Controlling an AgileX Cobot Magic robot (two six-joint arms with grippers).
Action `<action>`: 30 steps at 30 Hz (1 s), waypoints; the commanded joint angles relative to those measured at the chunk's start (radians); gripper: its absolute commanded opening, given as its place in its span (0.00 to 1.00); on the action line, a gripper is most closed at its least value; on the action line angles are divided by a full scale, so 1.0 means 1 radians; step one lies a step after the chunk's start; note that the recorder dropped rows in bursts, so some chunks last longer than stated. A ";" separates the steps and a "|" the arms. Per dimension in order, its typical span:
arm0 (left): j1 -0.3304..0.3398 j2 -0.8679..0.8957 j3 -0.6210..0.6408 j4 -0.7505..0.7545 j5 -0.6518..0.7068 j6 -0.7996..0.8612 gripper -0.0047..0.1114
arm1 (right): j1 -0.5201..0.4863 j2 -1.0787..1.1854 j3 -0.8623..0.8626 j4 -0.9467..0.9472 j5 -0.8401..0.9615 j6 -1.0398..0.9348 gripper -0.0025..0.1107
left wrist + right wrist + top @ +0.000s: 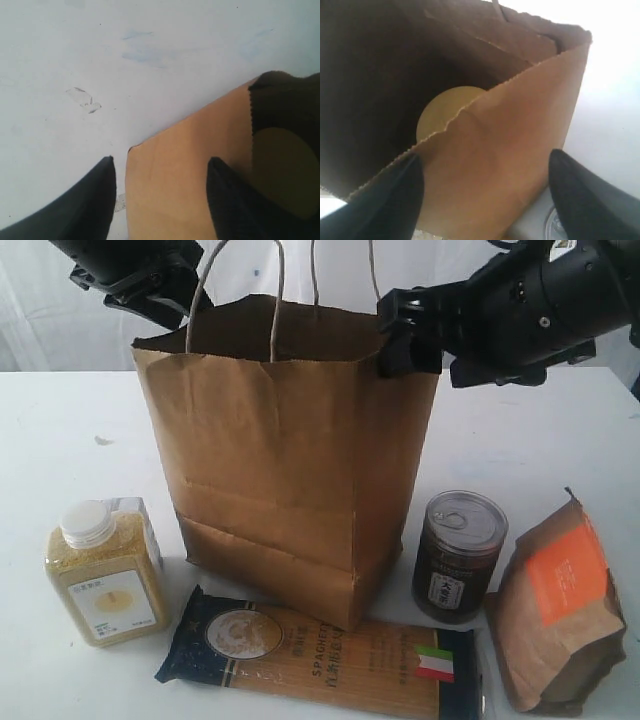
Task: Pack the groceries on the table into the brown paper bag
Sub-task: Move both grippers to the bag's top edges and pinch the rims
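1. The exterior view gives you the whole layout. The tall creased brown paper bag [290,470] stands upright on the flat white tabletop [60,430] with its mouth open.
2. Only that view shows you all the groceries outside the bag.
   - The square yellow-grain bottle with white cap [102,575] stands to the bag's front left.
   - The long blue-ended spaghetti packet [320,650] lies flat along the front, just beside the bag's base.
   - The dark silver-topped can [458,558] stands upright to the bag's right.
   - The orange-labelled brown pouch [560,610] leans just to the right of the can.
3. The exterior view cannot see into the bag, but both wrist views can. A round tan-brown lid [442,112] sits low in the shadowed interior. Whatever is below it is too dark to make out.
4. The left wrist view shows your left gripper [161,165] with its black fingers [95,205] apart and holding nothing.
   - A corner of the bag's wall lies between the fingers.
   - One finger is over bare table, with a sliver of white between it and the paper.
   - The exterior view places this gripper high behind the bag's left rim, partly cropped.
5. The right wrist view shows your right gripper [484,156] spread wide across the serrated rim.
   - One finger is on the mouth side and the other is outside the wall.
   - You cannot tell whether either finger touches the paper.
   - The exterior view puts this gripper at the bag's upper right corner.
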 commanded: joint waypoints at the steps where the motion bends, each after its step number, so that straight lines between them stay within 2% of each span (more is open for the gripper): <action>1: -0.005 -0.004 -0.008 -0.029 0.020 0.007 0.54 | -0.006 0.024 -0.050 -0.009 -0.019 0.001 0.60; 8: -0.005 -0.004 -0.008 -0.094 0.016 0.024 0.54 | -0.006 0.041 -0.127 -0.010 0.027 0.036 0.60; 15: 0.003 -0.011 -0.013 -0.094 0.029 0.039 0.54 | -0.006 0.059 -0.134 -0.069 0.128 0.125 0.60; 22: 0.025 -0.082 -0.124 -0.095 0.047 0.033 0.57 | -0.006 0.120 -0.180 -0.064 0.144 0.155 0.60; 30: -0.034 -0.043 -0.050 -0.114 0.050 0.112 0.58 | -0.006 0.121 -0.180 -0.071 0.153 0.147 0.60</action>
